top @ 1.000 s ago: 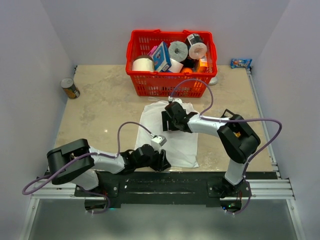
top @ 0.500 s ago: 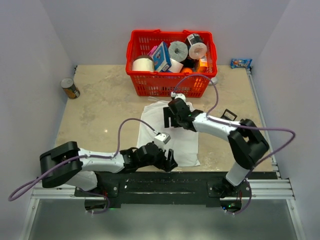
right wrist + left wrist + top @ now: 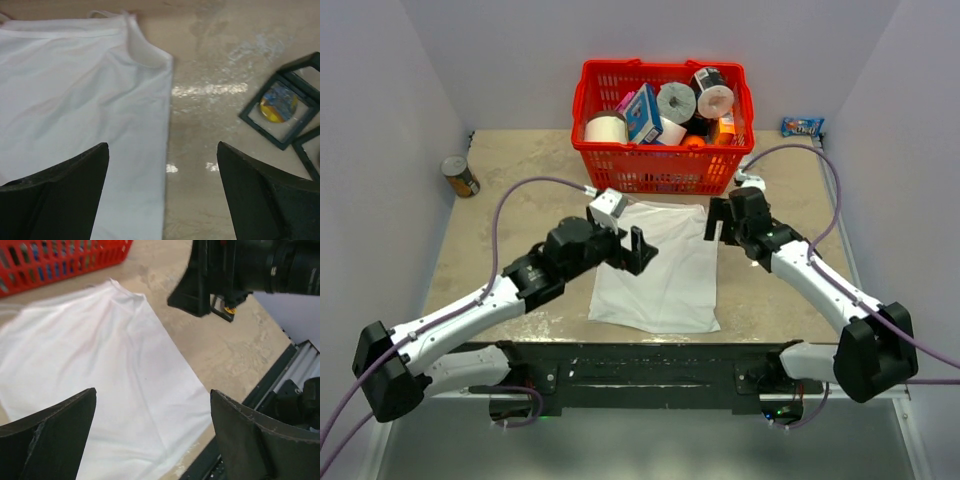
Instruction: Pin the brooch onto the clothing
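The clothing (image 3: 665, 265), a white T-shirt, lies flat in the middle of the table, also in the left wrist view (image 3: 100, 360) and the right wrist view (image 3: 75, 90). My left gripper (image 3: 642, 252) hovers open over its upper left part, and mostly cloth shows between the fingers (image 3: 152, 392). My right gripper (image 3: 718, 222) is open above the shirt's right edge (image 3: 162, 145), holding nothing. The brooch (image 3: 278, 105), a small orange-gold round piece, rests in an open black-framed case (image 3: 250, 117) on the bare table to the right of the shirt. In the top view I cannot see it.
A red basket (image 3: 620, 165) full of paper rolls and boxes stands just behind the shirt. A can (image 3: 460, 176) sits at the far left and a blue packet (image 3: 801, 126) at the back right. A second black frame (image 3: 307, 150) lies by the case.
The left arm swung from the shirt's near edge up to its upper left, its jaws opening. The right gripper moved off the shirt to its right edge. The shirt lies about as wide as before.
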